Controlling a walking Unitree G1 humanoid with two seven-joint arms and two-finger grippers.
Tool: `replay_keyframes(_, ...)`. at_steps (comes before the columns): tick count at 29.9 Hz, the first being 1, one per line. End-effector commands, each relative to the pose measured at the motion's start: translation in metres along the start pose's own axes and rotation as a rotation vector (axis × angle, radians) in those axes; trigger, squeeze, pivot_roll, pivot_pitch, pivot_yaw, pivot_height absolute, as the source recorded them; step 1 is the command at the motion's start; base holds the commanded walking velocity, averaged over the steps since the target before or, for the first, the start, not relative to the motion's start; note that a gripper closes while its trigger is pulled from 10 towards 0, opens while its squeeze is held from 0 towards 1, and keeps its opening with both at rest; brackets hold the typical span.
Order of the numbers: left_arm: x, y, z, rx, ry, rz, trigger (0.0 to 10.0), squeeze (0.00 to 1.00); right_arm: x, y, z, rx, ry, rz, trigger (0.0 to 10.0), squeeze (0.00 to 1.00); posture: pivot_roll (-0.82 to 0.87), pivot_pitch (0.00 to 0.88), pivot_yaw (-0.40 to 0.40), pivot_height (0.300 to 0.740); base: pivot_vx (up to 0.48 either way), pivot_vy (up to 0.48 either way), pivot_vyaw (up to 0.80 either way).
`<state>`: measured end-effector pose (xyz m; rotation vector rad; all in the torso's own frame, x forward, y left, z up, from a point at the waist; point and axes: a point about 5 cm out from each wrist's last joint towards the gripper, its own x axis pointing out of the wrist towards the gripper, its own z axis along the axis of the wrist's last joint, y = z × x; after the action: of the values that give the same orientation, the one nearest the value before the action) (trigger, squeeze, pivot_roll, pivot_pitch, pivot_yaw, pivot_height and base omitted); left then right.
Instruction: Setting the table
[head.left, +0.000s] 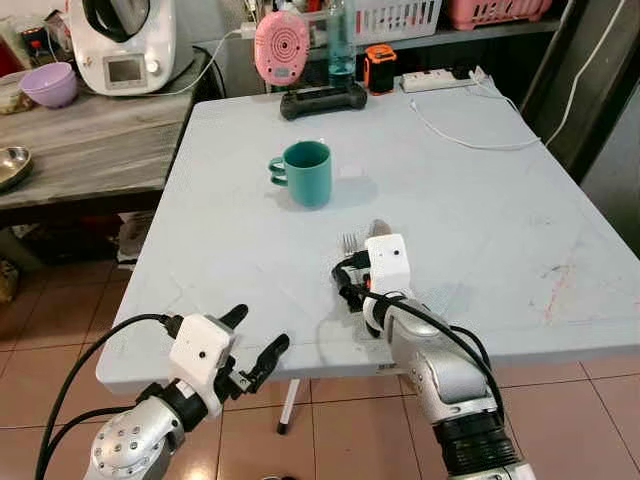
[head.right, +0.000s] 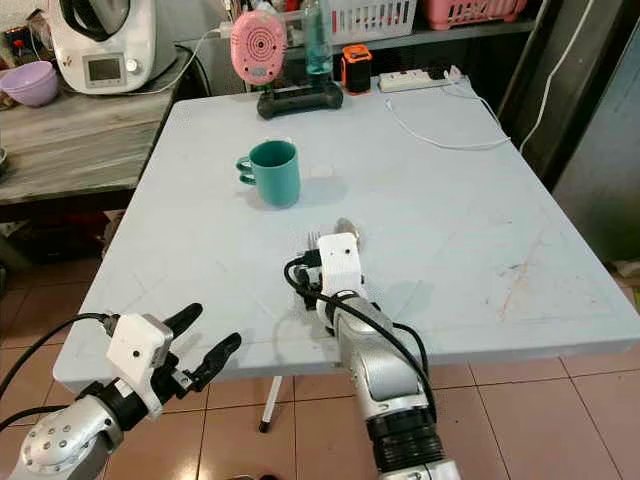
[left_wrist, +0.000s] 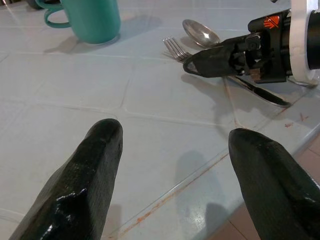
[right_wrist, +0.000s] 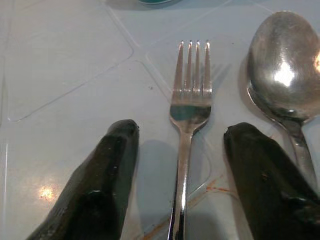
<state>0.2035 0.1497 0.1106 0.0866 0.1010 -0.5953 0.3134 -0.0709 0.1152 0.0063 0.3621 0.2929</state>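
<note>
Straddling fork (right_wrist: 189, 110), right gripper (right_wrist: 180, 150) spread, unclamped | spoon (right_wrist: 284, 60) just beside | left gripper (head.left: 262, 352) spread, empty, at table (head.left: 520, 250) edge | no legible writing

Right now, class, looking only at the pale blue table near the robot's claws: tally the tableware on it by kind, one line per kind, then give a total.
Mug: 1
Fork: 1
Spoon: 1
Knife: 0
Total: 3
</note>
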Motion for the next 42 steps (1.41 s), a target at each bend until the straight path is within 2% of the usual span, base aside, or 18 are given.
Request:
replay_keyframes(1,-0.001,0.001,-0.001,0.004,0.003,-0.012,10.0,0.0,-0.002,-0.006,-0.018,0.014,0.107,-0.042,0.0,0.0,-0.05,0.109,0.106,0.74,0.0,0.0,0.0)
replay_keyframes(8,0.0,0.001,-0.001,0.004,-0.003,-0.021,10.0,0.0,-0.004,0.0,-0.02,-0.005,0.133,0.01,0.0,0.0,-0.06,0.107,0.106,0.74,0.0,0.0,0.0)
replay_keyframes(19,0.003,-0.001,0.002,0.004,-0.011,-0.027,10.0,0.0,-0.009,-0.008,-0.027,-0.078,0.163,0.025,0.0,0.0,-0.07,0.104,0.104,0.74,0.0,0.0,0.0)
replay_keyframes(31,0.005,-0.002,0.004,0.001,-0.02,-0.037,10.0,0.0,0.001,-0.009,-0.03,-0.233,0.131,0.151,0.0,0.0,-0.06,0.106,0.103,0.74,0.0,0.0,0.0)
replay_keyframes(35,0.005,-0.003,0.004,0.001,-0.019,-0.038,10.0,0.0,0.008,-0.002,-0.026,-0.306,0.105,0.209,0.0,0.0,-0.05,0.106,0.1,0.74,0.0,0.0,0.0)
replay_keyframes(37,0.005,-0.003,0.003,-0.001,-0.017,-0.037,10.0,0.0,0.013,0.009,-0.022,-0.352,0.07,0.27,0.0,0.0,-0.05,0.105,0.097,0.74,0.0,0.0,0.0)
replay_keyframes(42,0.005,-0.003,0.001,-0.003,-0.016,-0.031,10.0,0.0,0.017,0.019,-0.015,-0.388,0.009,0.311,0.0,0.0,-0.05,0.102,0.093,0.74,0.0,0.0,0.0)
